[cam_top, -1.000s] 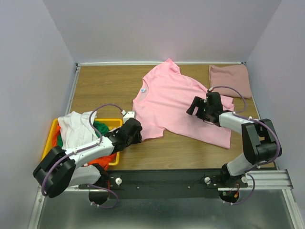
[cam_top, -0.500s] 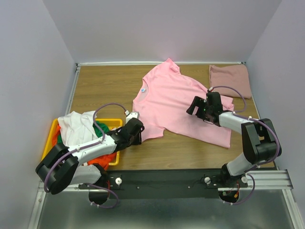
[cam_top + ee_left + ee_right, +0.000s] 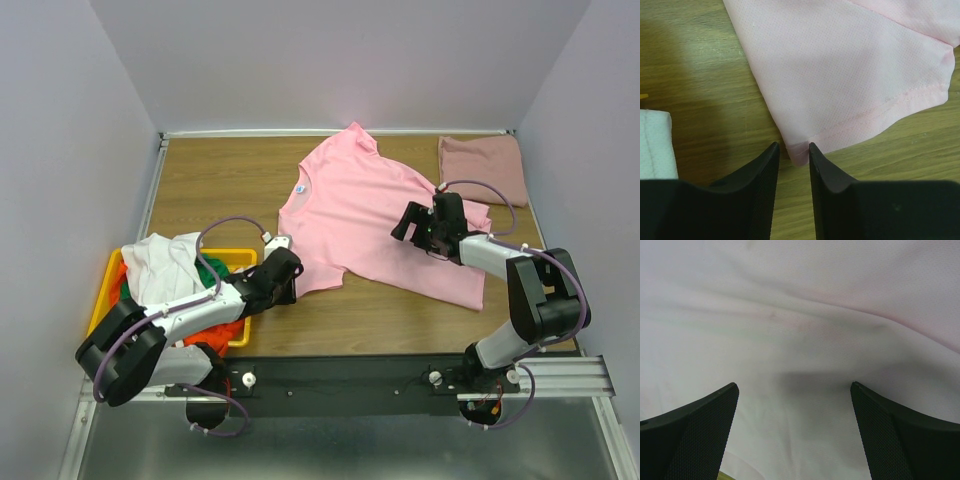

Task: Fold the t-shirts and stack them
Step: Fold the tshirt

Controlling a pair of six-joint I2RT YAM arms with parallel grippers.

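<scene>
The bright pink t-shirt (image 3: 370, 215) lies spread flat on the table, neck label to the left. My left gripper (image 3: 288, 280) is low at its near-left sleeve. In the left wrist view the jaws (image 3: 792, 149) stand narrowly apart, with the sleeve's hem corner (image 3: 799, 154) lying flat between the tips. My right gripper (image 3: 407, 226) is wide open just above the shirt's right half. The right wrist view (image 3: 794, 390) shows only pale pink cloth (image 3: 805, 330) under it. A dusty rose-pink t-shirt (image 3: 482, 168) lies folded at the back right.
A yellow bin (image 3: 238, 257) at the near left holds a white t-shirt (image 3: 160, 265), a green one (image 3: 212, 270) and an orange one (image 3: 118, 288). An edge of the white cloth (image 3: 655, 145) shows beside my left gripper. Grey walls ring the table.
My left gripper has shifted slightly right toward the sleeve corner. The right arm and the shirts have not moved.
</scene>
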